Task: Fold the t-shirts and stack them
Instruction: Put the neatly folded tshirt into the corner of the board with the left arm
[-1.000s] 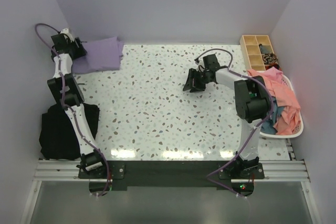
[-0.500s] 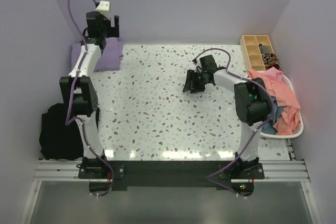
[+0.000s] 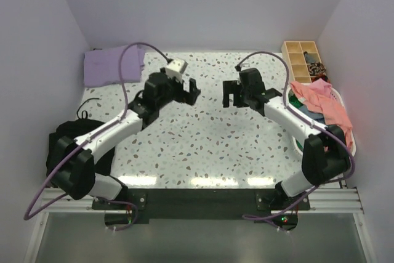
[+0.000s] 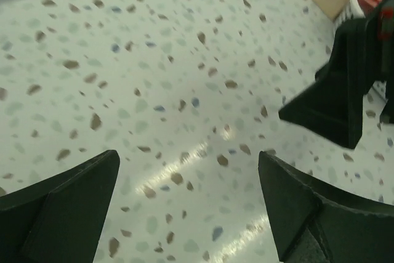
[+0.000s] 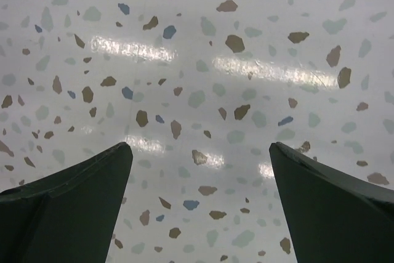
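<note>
A folded lavender t-shirt [image 3: 114, 66] lies at the table's back left corner. A salmon-pink t-shirt [image 3: 329, 106] is heaped in the white basket [image 3: 346, 151] at the right, with a bit of teal cloth [image 3: 306, 111] under it. Over the middle of the speckled table [image 3: 203, 146], my left gripper [image 3: 188, 90] and right gripper [image 3: 232, 95] face each other a short gap apart. The left gripper [image 4: 188, 155] is open over bare tabletop, with the right gripper's dark fingers [image 4: 341, 93] ahead of it. The right gripper [image 5: 200, 146] is open too, nothing between its fingers.
A black fabric bundle [image 3: 64, 149] lies at the front left, partly under my left arm. A wooden compartment box [image 3: 303, 60] stands at the back right, behind the basket. Walls close in the table on the left, back and right.
My left arm has swung from the lavender shirt at the back left to the table's middle, leaving the shirt lying there. The right gripper has opened wider and shifted a little back.
</note>
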Controlling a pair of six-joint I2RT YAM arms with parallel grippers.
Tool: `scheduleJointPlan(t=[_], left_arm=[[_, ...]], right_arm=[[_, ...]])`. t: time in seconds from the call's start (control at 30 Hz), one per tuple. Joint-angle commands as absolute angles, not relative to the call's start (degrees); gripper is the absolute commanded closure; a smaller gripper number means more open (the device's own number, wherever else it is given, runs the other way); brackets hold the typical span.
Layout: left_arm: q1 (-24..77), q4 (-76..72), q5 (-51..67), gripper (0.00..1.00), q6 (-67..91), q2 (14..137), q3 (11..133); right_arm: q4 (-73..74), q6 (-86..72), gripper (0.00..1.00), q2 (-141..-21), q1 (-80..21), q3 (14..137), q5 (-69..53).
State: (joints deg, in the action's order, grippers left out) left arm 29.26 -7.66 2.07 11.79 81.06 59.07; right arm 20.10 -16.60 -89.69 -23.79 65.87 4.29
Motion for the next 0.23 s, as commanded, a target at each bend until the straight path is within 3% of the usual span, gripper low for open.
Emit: scheduleJointPlan(t=[0.0,0.2], left_arm=[[34.8,-9.41,-2.63,0.0,15.91,77.0,52.39],[39.81,-7.58,-12.7,0.0,18.98,71.72,45.7]], right_arm=[[17.58,-17.05,0.01,-80.36,-24.26,59.6,10.98],[18.1,-17.14,0.01,-73.13,-24.52,52.83,13.97]])
